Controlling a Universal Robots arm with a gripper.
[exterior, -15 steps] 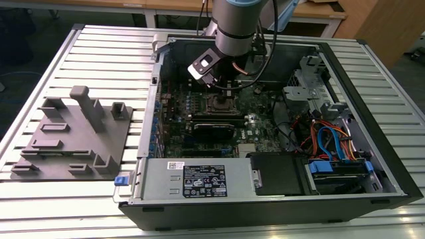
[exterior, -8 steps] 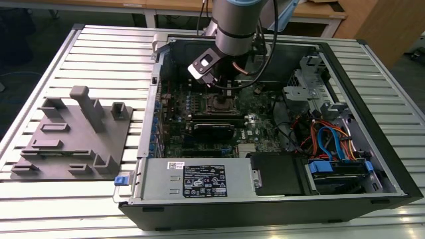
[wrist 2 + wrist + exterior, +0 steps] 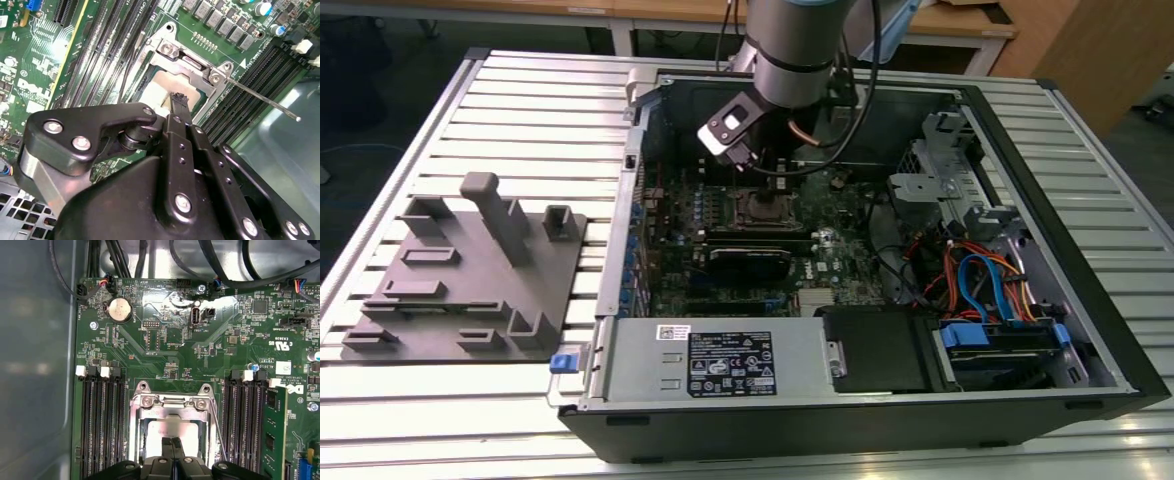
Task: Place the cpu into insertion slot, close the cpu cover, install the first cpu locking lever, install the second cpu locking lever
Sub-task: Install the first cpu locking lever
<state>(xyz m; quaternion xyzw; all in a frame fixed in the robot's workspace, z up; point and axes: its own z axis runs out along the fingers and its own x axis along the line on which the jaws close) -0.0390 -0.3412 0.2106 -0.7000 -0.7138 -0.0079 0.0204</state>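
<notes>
The tool point(image 3: 172, 441), pinched closed and empty, sat over the cover point(image 3: 170, 402); the thin springy lever point(image 3: 265, 101) seemed best pushed near its tip.

You get even overhead light that whitens the ribbed silver metal table point(image 3: 480, 100) in the exterior view and leaves the open black computer case's point(image 3: 854, 435) inside shaded, while in both wrist views white glare blots patches of the glossy green circuit board point(image 3: 165, 347) point(image 3: 30, 70).
</notes>
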